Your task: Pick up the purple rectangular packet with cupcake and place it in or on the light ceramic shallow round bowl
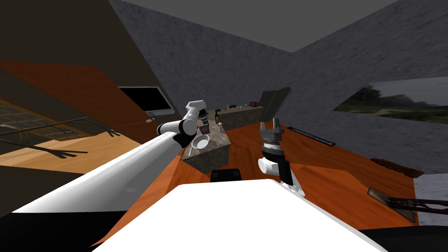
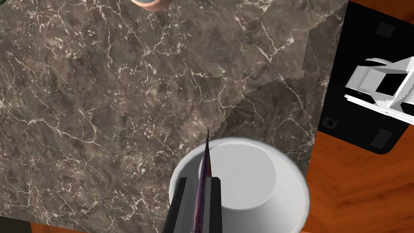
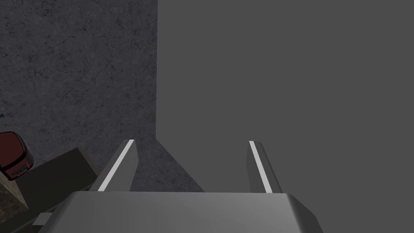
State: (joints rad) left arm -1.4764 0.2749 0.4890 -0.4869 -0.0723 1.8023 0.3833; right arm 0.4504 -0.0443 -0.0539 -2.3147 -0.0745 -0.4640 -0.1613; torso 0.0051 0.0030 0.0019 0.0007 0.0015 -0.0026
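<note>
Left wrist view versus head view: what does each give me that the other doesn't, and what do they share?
Left wrist view: how the purple packet sits, edge-on and pinched between the fingers of the left gripper, its tip reaching past the rim of the white bowl. Head view: the right gripper, raised off to the side, and a dark bottle beyond the bowl. Shared: the bowl on the marbled counter, and the wooden floor.

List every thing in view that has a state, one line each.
left gripper: shut on the purple packet, over the white bowl.
purple packet: clamped edge-on in the left gripper, not yet released.
white bowl: upright on the marble counter near its edge, nothing lying in it.
right gripper: open, empty, raised away from the counter.
dark bottle: standing upright.
</note>
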